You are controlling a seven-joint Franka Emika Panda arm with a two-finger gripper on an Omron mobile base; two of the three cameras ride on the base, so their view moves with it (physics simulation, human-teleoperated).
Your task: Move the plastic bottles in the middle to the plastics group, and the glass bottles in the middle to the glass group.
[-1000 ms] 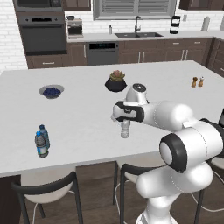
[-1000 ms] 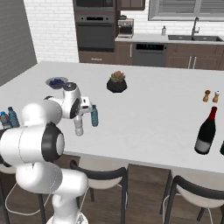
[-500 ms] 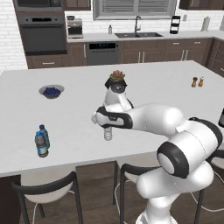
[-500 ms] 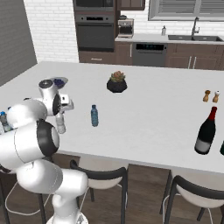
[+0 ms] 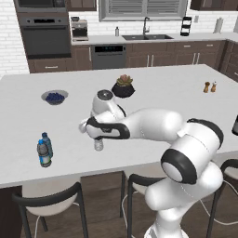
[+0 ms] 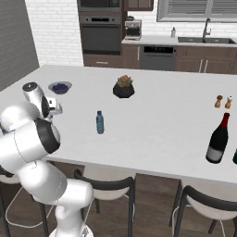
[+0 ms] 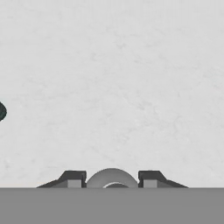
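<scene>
My gripper (image 5: 97,138) hangs just above the island counter (image 5: 153,102), left of its middle, shut on a clear-whitish plastic bottle (image 5: 98,145). The bottle's round top (image 7: 112,178) sits between the fingertips (image 7: 73,178) in the hand view. The plastics group stands near the counter's left front: a dark grey labelled bottle (image 5: 43,154) and a blue one (image 5: 47,142), well left of the held bottle. A blue-tinted plastic bottle (image 6: 99,122) stands upright alone in the middle. A dark wine-type bottle (image 6: 217,139) with a red top stands at the right end.
A bowl of blueberries (image 5: 55,97) and a dark potted plant (image 5: 123,87) sit further back. Salt and pepper shakers (image 5: 210,87) stand at the far right. Stools (image 5: 46,204) line the near edge. A dark shape (image 6: 235,156) touches the frame's edge beside the wine-type bottle.
The arm has swung left across the counter, carrying the whitish bottle away from the blue-tinted one and toward the pair at the left. The grip has stayed the same.
</scene>
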